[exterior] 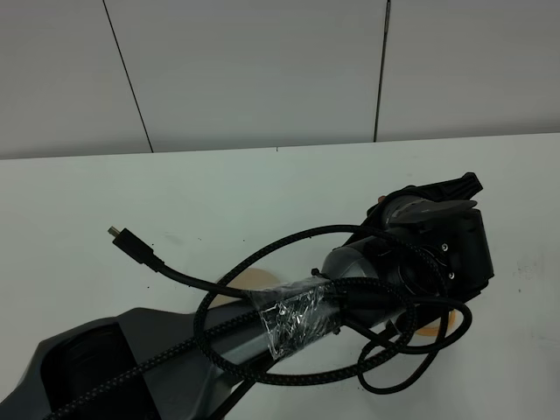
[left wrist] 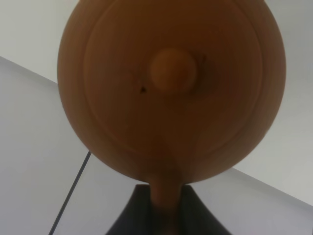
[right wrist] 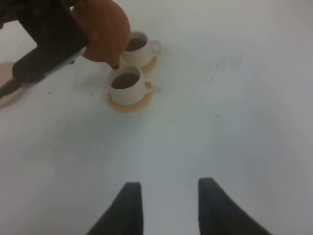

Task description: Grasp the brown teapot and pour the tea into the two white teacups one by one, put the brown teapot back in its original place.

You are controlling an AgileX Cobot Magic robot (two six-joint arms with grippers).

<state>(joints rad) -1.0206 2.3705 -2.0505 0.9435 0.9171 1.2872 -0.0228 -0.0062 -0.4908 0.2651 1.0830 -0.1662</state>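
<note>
Two teacups (right wrist: 128, 84) side by side on my table (right wrist: 234, 98), each on its own coaster (right wrist: 129, 104), tea (right wrist: 125, 80) in both, teapot (right wrist: 103, 30) above the cups, spout down over the nearer cup, trivet (right wrist: 6, 83) beyond the teapot from the cups.

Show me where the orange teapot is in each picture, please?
Exterior high: the brown teapot is hidden under the left arm; it cannot be made out.
Left wrist: the brown teapot fills the frame, lid knob facing the camera, held by the left gripper.
Right wrist: it hangs tilted at upper left, above the two white teacups.
Shared landmark: the white table.
</note>
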